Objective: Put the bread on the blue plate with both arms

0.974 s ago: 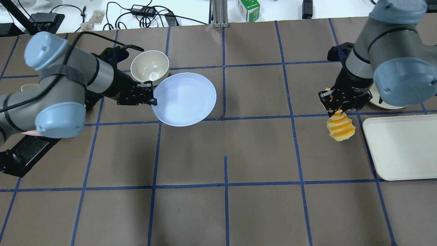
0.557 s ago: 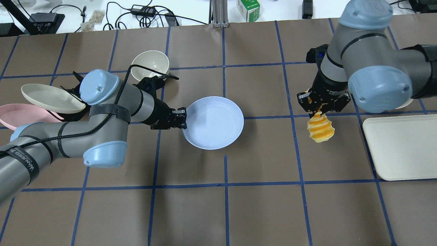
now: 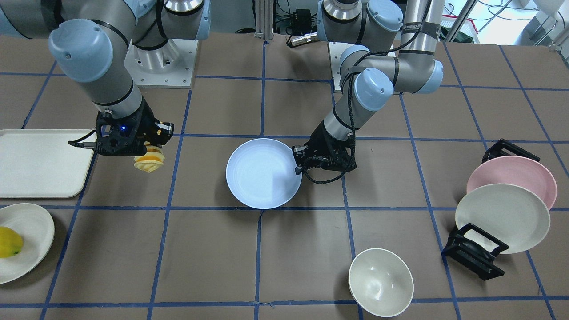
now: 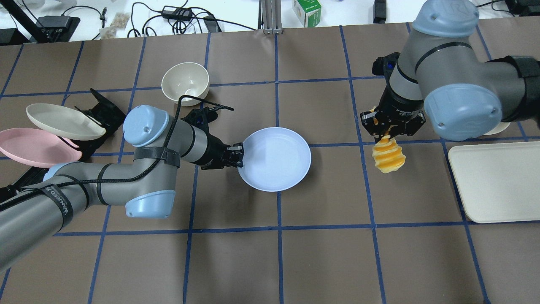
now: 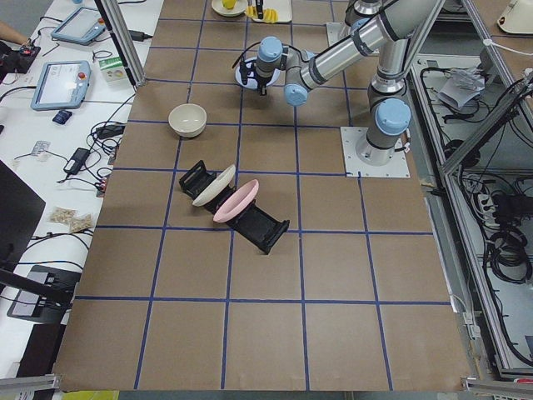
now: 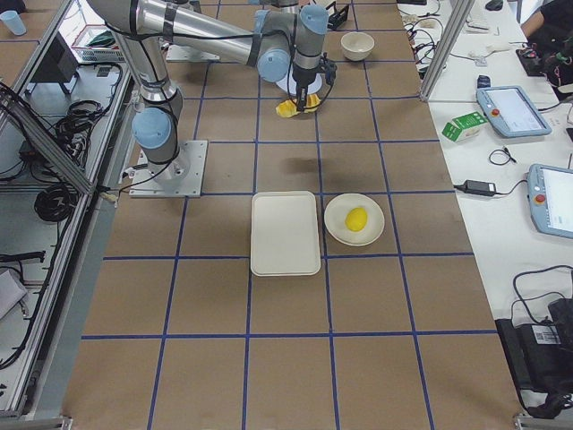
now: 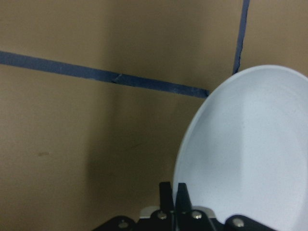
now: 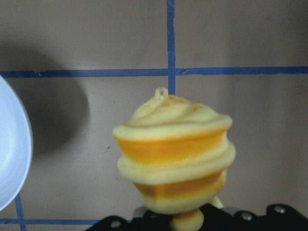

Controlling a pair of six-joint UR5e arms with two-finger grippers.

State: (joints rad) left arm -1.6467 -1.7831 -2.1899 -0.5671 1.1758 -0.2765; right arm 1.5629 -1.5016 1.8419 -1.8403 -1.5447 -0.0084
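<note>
In the front-facing view the blue plate (image 3: 260, 182) sits at the centre of the frame, with the left gripper (image 3: 297, 166) pinched on its right rim. At centre left the right gripper (image 3: 150, 149) clamps one end of the bread (image 3: 150, 162), which hangs above the brown table (image 3: 213, 258), well apart from the plate. A cream tray (image 3: 35, 164) lies at the left edge, and a lemon (image 3: 8, 242) rests on a white plate (image 3: 31, 231) in the lower left corner. From overhead, the plate is central with the left gripper on its left rim, and the bread dangles right of centre. Both side views show these things small near the top. The left wrist camera shows two fingers (image 7: 166, 196) shut on the plate's rim at the bottom edge. The right wrist camera shows the ridged bread filling the centre, gripped at its lower end, with the plate's edge at the left border.
</note>
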